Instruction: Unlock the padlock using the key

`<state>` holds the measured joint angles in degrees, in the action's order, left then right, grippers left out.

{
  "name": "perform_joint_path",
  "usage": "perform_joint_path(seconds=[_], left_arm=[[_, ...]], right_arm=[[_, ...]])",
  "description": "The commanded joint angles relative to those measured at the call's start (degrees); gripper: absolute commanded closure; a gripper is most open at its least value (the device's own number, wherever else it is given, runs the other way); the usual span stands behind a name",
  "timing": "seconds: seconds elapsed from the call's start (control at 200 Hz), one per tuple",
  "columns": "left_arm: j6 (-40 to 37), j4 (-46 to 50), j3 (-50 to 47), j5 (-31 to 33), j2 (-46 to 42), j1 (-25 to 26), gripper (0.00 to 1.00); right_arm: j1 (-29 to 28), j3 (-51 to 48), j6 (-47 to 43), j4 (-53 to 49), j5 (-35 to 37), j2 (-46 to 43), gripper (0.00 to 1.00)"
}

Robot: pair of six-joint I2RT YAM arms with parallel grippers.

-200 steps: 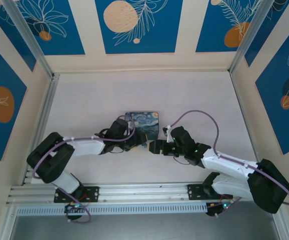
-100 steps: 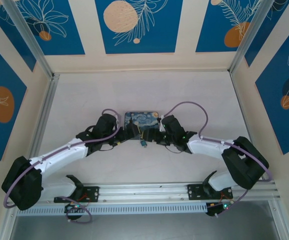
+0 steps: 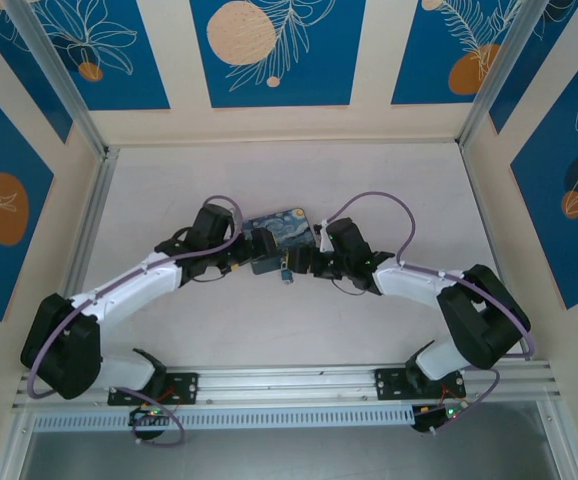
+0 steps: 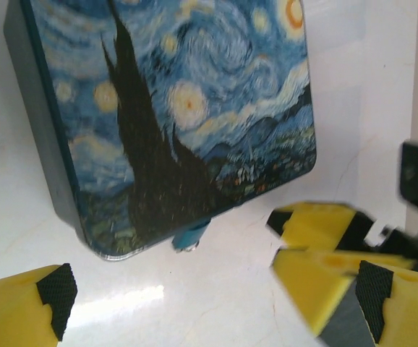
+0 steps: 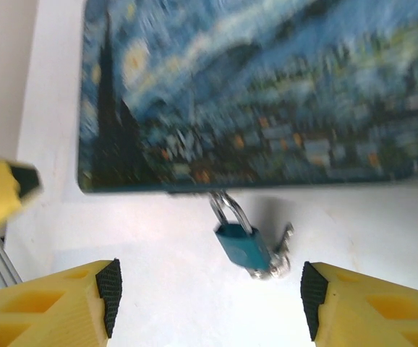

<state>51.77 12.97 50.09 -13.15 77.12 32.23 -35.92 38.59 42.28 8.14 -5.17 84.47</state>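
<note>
The padlock [image 5: 241, 246] is small, with a teal body and a silver shackle. It hangs from the front edge of the Starry Night tin [image 5: 267, 94] and lies on the white table. A thin silvery key [image 5: 285, 244] sits at the lock's lower end, blurred. My right gripper [image 5: 210, 296] is open, its pads either side of the lock and not touching it. My left gripper [image 4: 212, 303] is open too, just short of the tin [image 4: 194, 108], with the padlock [image 4: 191, 235] peeking from under the tin's edge. From above, both grippers meet at the tin's front edge [image 3: 285, 272].
The right gripper's yellow fingers [image 4: 317, 238] reach into the left wrist view beside the tin's corner. The tin [image 3: 277, 235] lies tilted mid-table. Patterned walls and aluminium rails [image 3: 89, 230] enclose the white table, with open floor behind the tin and to both sides.
Both arms shifted a little at the tin's front edge. In the last half second the tin turned counter-clockwise and the padlock shifted slightly away from the arms' bases.
</note>
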Motion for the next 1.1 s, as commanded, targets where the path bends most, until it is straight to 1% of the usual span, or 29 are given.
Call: perform_joint_path(seconds=[0.0, 0.135, 0.285, 0.53, 0.72, 0.77, 0.805, 0.82, 0.825, 0.84, 0.895, 0.905, 0.91, 0.975, 1.095], left_arm=[[-2.8, 2.1, 4.0, -2.7, 1.7, -2.0, 0.00], [-3.4, 2.4, 5.7, -3.9, 2.9, -3.2, 0.00], [-3.2, 2.2, 5.8, -4.8, 3.5, -4.1, 0.00], [-2.4, 0.6, 4.6, -6.2, 3.9, -5.5, 0.00], [-2.2, -0.1, 4.7, -6.8, 4.2, -6.4, 0.00], [-2.2, -0.3, 4.7, -7.0, 4.4, -6.6, 0.00], [-2.2, -0.4, 4.7, -7.2, 4.5, -6.7, 0.00], [-2.2, -0.5, 4.8, -7.2, 4.6, -6.7, 0.00], [-2.2, -0.4, 4.8, -7.2, 4.6, -6.8, 0.00], [-2.2, -0.4, 4.8, -7.2, 4.7, -6.8, 0.00], [-2.3, -0.5, 4.9, -7.3, 4.9, -6.9, 0.00], [-2.4, -0.5, 4.9, -7.3, 4.9, -6.9, 0.00], [-2.4, -0.4, 4.9, -7.3, 4.9, -7.0, 0.00], [-2.8, -0.2, 5.1, -7.1, 5.1, -7.1, 0.00], [-4.7, 2.3, 6.2, -5.4, 5.3, -7.3, 0.00]], right_arm=[[-1.1, -1.3, -3.8, 0.5, 0.6, 0.2, 0.32], [-1.7, -0.3, -6.0, 1.9, 0.8, 3.4, 0.35], [-2.7, 2.7, -9.1, 1.1, 0.7, 7.5, 0.39], [-3.7, 5.2, -9.3, 2.5, -0.3, 12.1, 0.44], [-4.6, 4.9, -8.9, 2.7, 0.4, 13.0, 0.54], [-4.8, 4.4, -8.7, 2.8, 0.6, 13.0, 0.59], [-4.8, 3.9, -8.6, 3.0, 0.8, 12.9, 0.64], [-4.8, 3.7, -8.5, 3.1, 0.9, 12.9, 0.67], [-4.7, 3.6, -8.4, 3.1, 1.0, 12.9, 0.70], [-4.8, 3.6, -8.3, 3.1, 1.0, 12.9, 0.71], [-4.7, 3.0, -8.0, 3.2, 1.4, 12.8, 0.81], [-4.8, 2.9, -8.0, 3.2, 1.5, 12.8, 0.85], [-4.8, 2.9, -8.0, 3.2, 1.5, 12.8, 0.85], [-4.8, 2.5, -7.7, 2.7, 2.1, 12.3, 1.00], [-4.5, 1.7, -7.3, 1.5, 2.9, 10.9, 1.00]])
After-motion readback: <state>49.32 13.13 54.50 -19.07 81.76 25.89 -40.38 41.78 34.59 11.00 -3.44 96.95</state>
